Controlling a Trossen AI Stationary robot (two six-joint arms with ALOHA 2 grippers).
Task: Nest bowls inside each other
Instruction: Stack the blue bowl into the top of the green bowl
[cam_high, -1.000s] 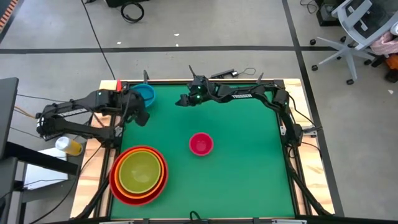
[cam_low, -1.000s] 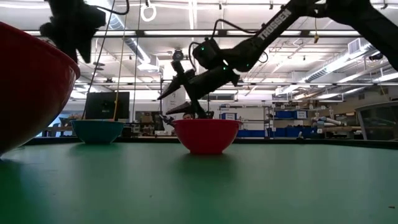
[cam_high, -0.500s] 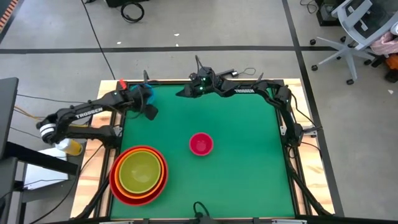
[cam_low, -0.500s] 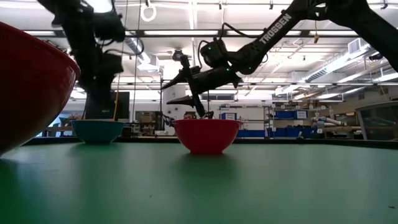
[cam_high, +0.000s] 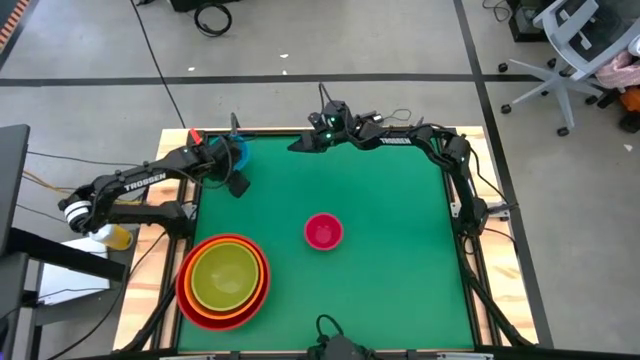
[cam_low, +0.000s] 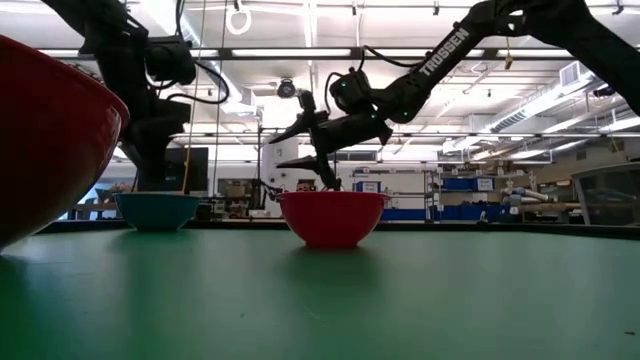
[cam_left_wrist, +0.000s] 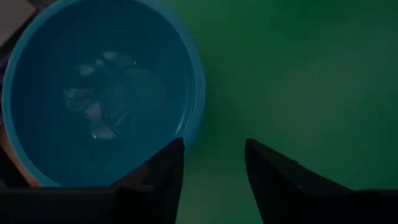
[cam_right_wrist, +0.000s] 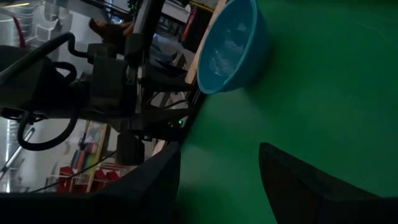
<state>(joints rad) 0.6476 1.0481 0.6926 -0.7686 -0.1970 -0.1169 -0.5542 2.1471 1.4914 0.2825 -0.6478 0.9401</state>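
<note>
A: High view?
B: Green table (cam_high: 400, 260). Blue bowl (cam_high: 236, 150) at far-left corner, partly under the left gripper (cam_high: 234, 178), which sits at the bowl's near rim. Pink bowl (cam_high: 323, 231) alone near mid-table. At near-left, a stack: yellow-green bowl (cam_high: 225, 276) inside orange bowl (cam_high: 258, 290) inside red bowl (cam_high: 190, 300). Right gripper (cam_high: 297, 145) is at the far edge, mid-table, well apart from every bowl.

A: Low view?
B: Red bowl's wall fills the left edge. Blue bowl (cam_low: 156, 211) sits on the table w/ the left arm coming down over it. Pink bowl (cam_low: 332, 217) is at centre; the right gripper (cam_low: 285, 147) shows above it, fingers spread, nothing between them.

A: Left wrist view?
B: Looks down into the blue bowl (cam_left_wrist: 93, 93). Two dark fingers (cam_left_wrist: 163, 171) spread apart; one is over the bowl's rim, the other over bare green. Can't tell if either touches the rim.

A: Right wrist view?
B: Fingers (cam_right_wrist: 298, 180) wide apart, nothing between them. Blue bowl (cam_right_wrist: 233, 46) farther off, w/ the left arm beside it.
</note>
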